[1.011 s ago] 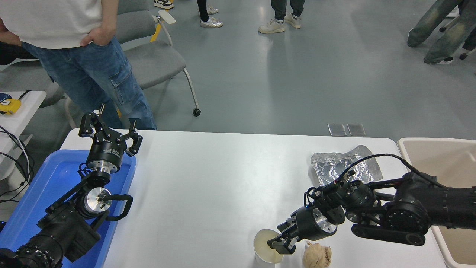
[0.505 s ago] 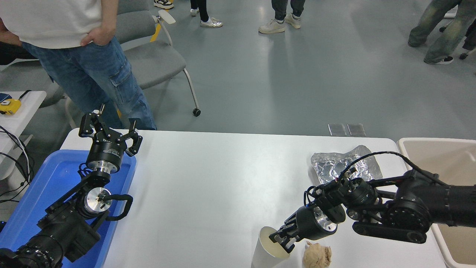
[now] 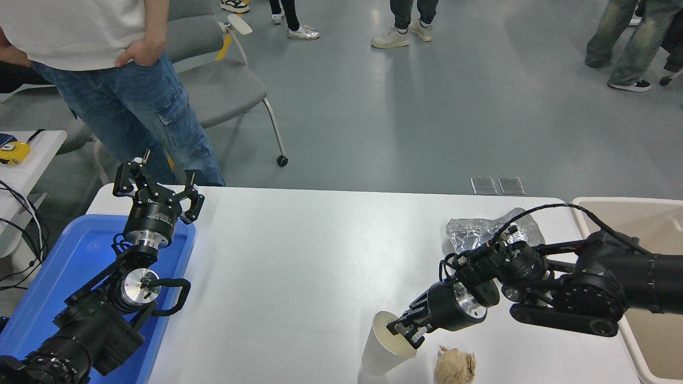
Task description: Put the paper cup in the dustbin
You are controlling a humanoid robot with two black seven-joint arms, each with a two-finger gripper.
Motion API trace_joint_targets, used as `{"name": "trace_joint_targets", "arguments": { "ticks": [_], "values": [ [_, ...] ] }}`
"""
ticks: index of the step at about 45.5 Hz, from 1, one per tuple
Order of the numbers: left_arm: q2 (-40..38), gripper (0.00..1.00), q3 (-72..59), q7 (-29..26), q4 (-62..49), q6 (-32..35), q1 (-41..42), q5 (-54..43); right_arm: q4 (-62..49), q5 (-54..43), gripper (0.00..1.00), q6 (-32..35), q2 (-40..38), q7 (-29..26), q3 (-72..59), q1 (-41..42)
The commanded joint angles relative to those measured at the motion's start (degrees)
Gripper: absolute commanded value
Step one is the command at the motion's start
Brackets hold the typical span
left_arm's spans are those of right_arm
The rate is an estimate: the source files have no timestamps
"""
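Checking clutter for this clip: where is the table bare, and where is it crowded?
Bare: the broad middle of the table, between the blue tray and the paper cup. Crowded: the right side, where the right gripper grips the cup beside the brown paper ball and foil.

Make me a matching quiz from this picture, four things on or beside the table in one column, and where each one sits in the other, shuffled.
Things:
1. cup
2. paper ball
3. foil
4. dustbin

Places:
A. off the table's right end
B. far right part of the table, behind the right arm
C. near edge, rim pinched by the right hand
D. near edge, just right of the cup

Pairs: 1-C, 2-D, 3-B, 4-A
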Motion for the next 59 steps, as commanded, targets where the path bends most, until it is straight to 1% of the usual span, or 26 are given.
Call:
{"name": "trace_joint_targets", "arguments": {
  "ticks": [1, 5, 10, 21, 27, 34, 49, 59],
  "values": [
    [0.0, 1.0, 0.0, 0.02, 0.01, 0.0, 0.0, 0.0, 5.6, 4.02, 0.0, 0.17, -8.12, 1.42, 0.4, 8.13],
    [0.0, 1.0, 0.0, -0.07, 0.01, 0.0, 0.09, 0.0, 8.15, 6.04, 0.0, 1.66, -12.08, 2.74, 0.49, 11.29],
    [0.09, 1.0, 0.0, -0.07, 0.01, 0.0, 0.0, 0.0, 10.96, 10.17, 0.0, 4.12, -16.56, 3.09, 1.54, 15.95],
    [0.09, 1.0, 0.0, -0.07, 0.01, 0.0, 0.09, 0.0, 12.64, 12.37, 0.0, 7.11, -22.01, 3.09, 2.33, 23.6],
    [0.09, 1.0, 0.0, -0.07, 0.01, 0.0, 0.09, 0.0, 12.73, 14.66, 0.0, 10.19, -24.48, 3.09, 3.39, 27.03],
    [0.09, 1.0, 0.0, -0.07, 0.01, 0.08, 0.09, 0.0, 12.9, 14.66, 0.0, 11.6, -25.71, 3.09, 4.62, 27.56],
    [0.09, 1.0, 0.0, -0.07, 0.01, 0.08, 0.0, 0.0, 12.2, 14.48, 0.0, 11.16, -25.8, 2.83, 4.71, 26.86],
    [0.09, 1.0, 0.0, -0.07, 0.01, 0.08, 0.09, 0.0, 9.66, 14.66, 0.0, 10.63, -29.31, 2.83, 4.79, 24.22]
  ]
}}
